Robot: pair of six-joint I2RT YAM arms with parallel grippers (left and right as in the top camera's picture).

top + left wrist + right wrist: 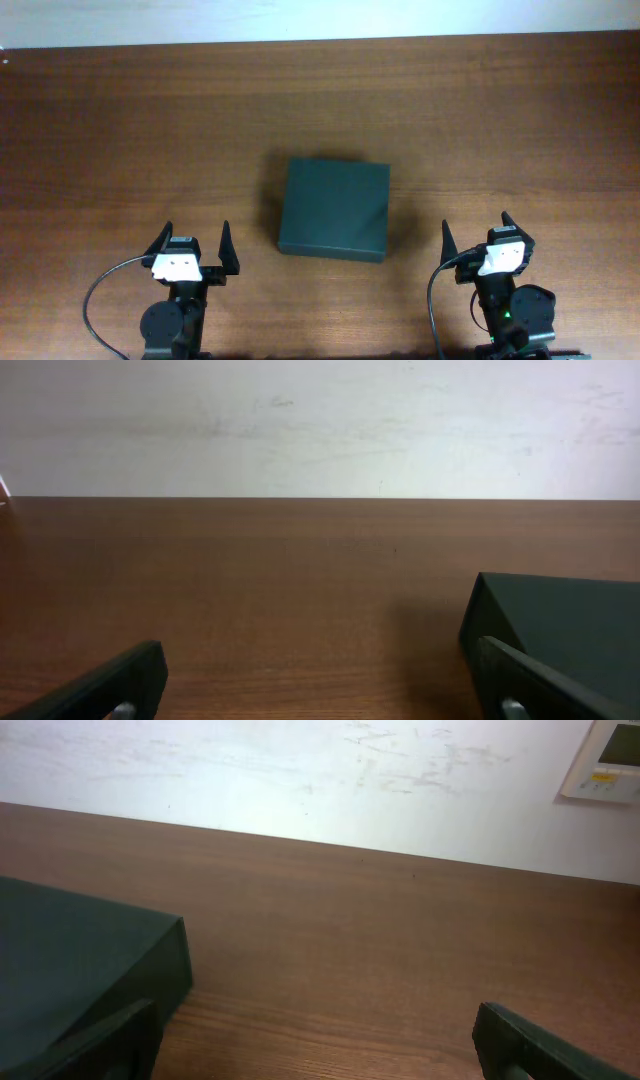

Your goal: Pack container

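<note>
The container (333,208) is a dark green-black box lying flat and closed at the middle of the wooden table. My left gripper (197,243) stands open near the front edge, to the left of the box, with nothing between its fingers. My right gripper (476,233) is open too, to the right of the box, also holding nothing. In the left wrist view the container (570,625) sits at the right, behind my right finger (525,680). In the right wrist view the container (70,960) fills the lower left, beside my left finger (105,1045).
The brown wooden table (120,130) runs back to a white wall (300,18). A small wall panel (605,760) shows at the top right of the right wrist view. Black cables loop beside both arm bases at the front edge.
</note>
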